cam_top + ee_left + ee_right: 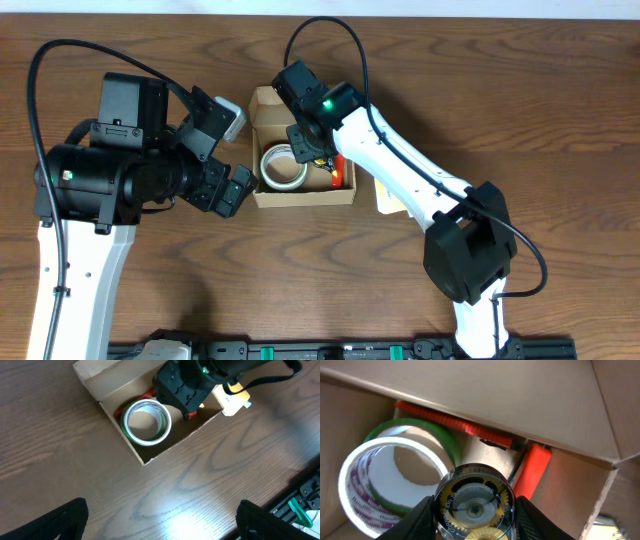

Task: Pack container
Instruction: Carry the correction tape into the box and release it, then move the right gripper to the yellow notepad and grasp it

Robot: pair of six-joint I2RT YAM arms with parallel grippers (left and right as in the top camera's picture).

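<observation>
Overhead | brown wood-grain table (500, 80) | left pincer (235, 150) wide, empty | right pincer (475, 516) grips round reel (475, 494) over container (300, 197)

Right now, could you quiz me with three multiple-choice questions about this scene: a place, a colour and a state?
1. Where is the tape roll? A on the box's lid; B inside the cardboard box; C beside the box.
2. What colour is the long tool by the box wall? A red; B blue; C black.
3. The left fingers are: A wide open; B shut on tape; C shut on the box.
Answers: B, the box walls surround it; A, it is plainly red; A, they stand wide apart and empty.
</observation>
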